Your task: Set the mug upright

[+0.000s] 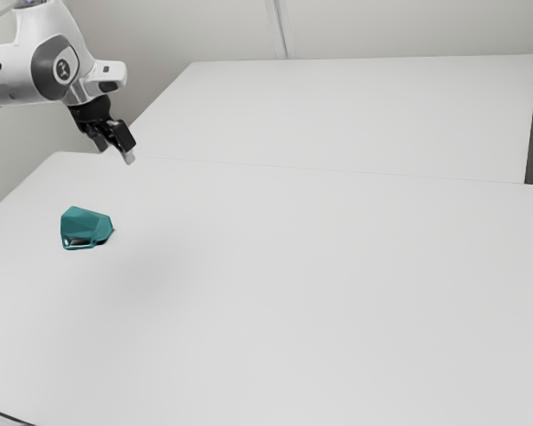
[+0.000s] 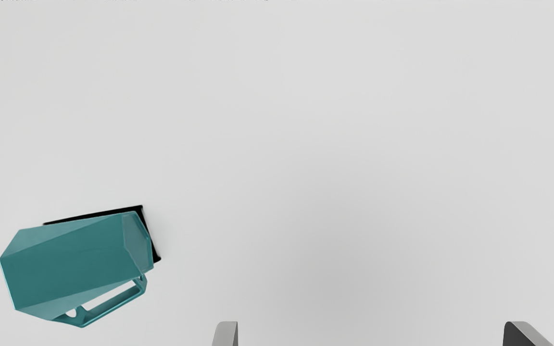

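My pincer (image 1: 115,149), its fingers (image 2: 226,335) wide apart and empty, hung above the white table (image 1: 338,293), probably for room to approach. The teal faceted mug (image 2: 72,264) lay on its side toward the exterior view's left, its flat facets and outthrust handle (image 2: 113,303) likely checking any roll.

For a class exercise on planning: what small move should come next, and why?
Probably shift the open tool sideways toward the mug before lowering: the mug lies on its side, outside the gap between the fingers, while the tool hangs above the table.
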